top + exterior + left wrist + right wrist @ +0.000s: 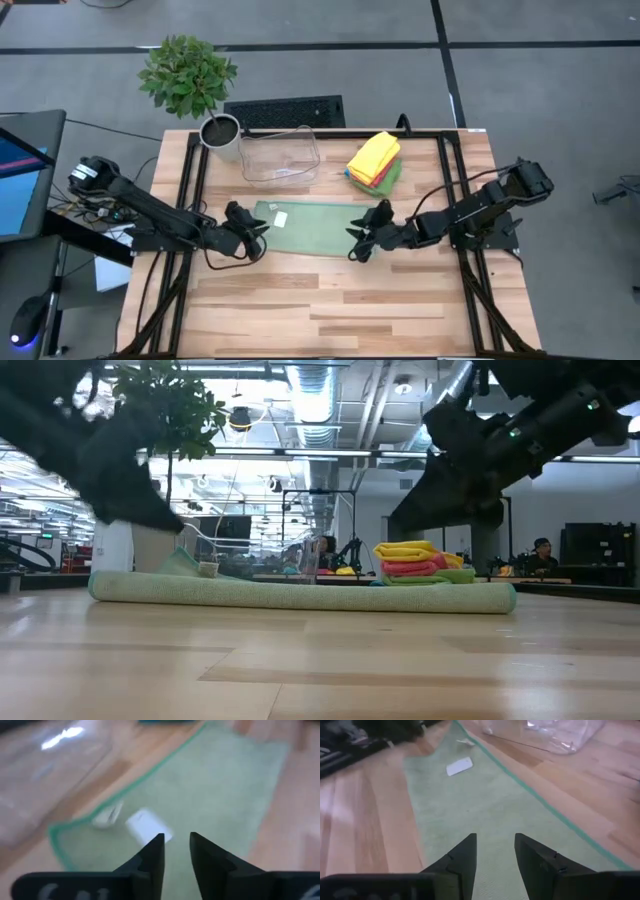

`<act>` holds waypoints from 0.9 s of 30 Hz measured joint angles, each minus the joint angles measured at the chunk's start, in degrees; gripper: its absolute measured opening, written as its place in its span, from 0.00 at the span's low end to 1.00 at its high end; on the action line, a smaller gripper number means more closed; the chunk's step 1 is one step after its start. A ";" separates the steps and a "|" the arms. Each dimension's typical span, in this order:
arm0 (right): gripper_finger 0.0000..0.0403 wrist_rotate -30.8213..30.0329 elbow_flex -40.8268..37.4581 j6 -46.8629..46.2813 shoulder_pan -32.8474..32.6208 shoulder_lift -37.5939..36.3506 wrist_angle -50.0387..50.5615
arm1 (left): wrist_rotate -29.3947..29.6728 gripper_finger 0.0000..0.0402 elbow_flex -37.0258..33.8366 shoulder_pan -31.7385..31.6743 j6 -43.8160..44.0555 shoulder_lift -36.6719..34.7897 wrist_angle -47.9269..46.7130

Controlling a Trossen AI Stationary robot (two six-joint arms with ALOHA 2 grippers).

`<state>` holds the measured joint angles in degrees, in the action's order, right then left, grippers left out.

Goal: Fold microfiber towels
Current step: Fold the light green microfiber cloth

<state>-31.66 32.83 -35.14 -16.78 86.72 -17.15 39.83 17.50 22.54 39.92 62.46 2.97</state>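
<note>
Towel in work: a sage towel lay mid-table as a long strip, apparently folded once in half, white tag facing up near its left end.
Left gripper: the left gripper hovered at the strip's left end; in its wrist view the fingers stood a little apart over the cloth with nothing between them.
Right gripper: the right gripper sat at the strip's right end; its fingers were spread, bare cloth showing in the gap, pinching nothing.
Done pile: a stack of folded towels, yellow on top with pink and green under it, rested at the back of the table, right of the bin.
Bin: clear plastic, and it looked empty, just behind the strip.
Progress: several towels seemed finished; this one looked about halfway, one fold made.
Left to do: probably fold the strip end to end into a square, then set it on the stack.
Unfolded spares: none could be seen on the table.
</note>
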 joint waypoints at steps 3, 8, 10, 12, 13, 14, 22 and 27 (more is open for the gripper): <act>0.39 -0.44 -1.56 -1.67 -0.85 -0.02 -2.14 | 0.26 0.14 -1.76 1.03 4.27 2.42 0.64; 0.38 -3.23 -3.21 -4.05 -3.34 -0.02 -2.30 | -0.20 0.05 -1.78 3.43 7.43 7.30 2.36; 0.37 -4.16 -3.40 -4.34 -4.29 -0.02 -2.56 | -0.94 0.03 -1.78 4.47 8.40 9.35 3.62; 0.37 -5.09 -3.44 -5.73 -5.21 1.24 -3.50 | -1.52 0.02 -1.75 5.54 8.98 11.77 6.15; 0.36 -5.33 -3.46 -6.21 -5.62 2.35 -3.61 | -1.57 0.01 -1.74 6.03 9.28 12.80 6.84; 0.36 -5.96 -3.62 -6.59 -6.17 3.54 -3.91 | -1.61 0.01 -1.75 6.51 9.49 13.76 7.53; 0.34 -6.03 -3.48 -7.76 -10.73 15.47 -17.99 | -3.09 0.00 1.00 9.11 12.68 20.87 8.63; 0.33 -7.39 -3.31 -14.35 -13.33 21.51 -19.65 | -2.95 0.00 2.00 10.28 13.85 23.18 8.74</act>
<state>-39.05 29.52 -49.49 -30.11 108.23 -36.80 36.88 19.51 32.83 53.77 85.63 11.70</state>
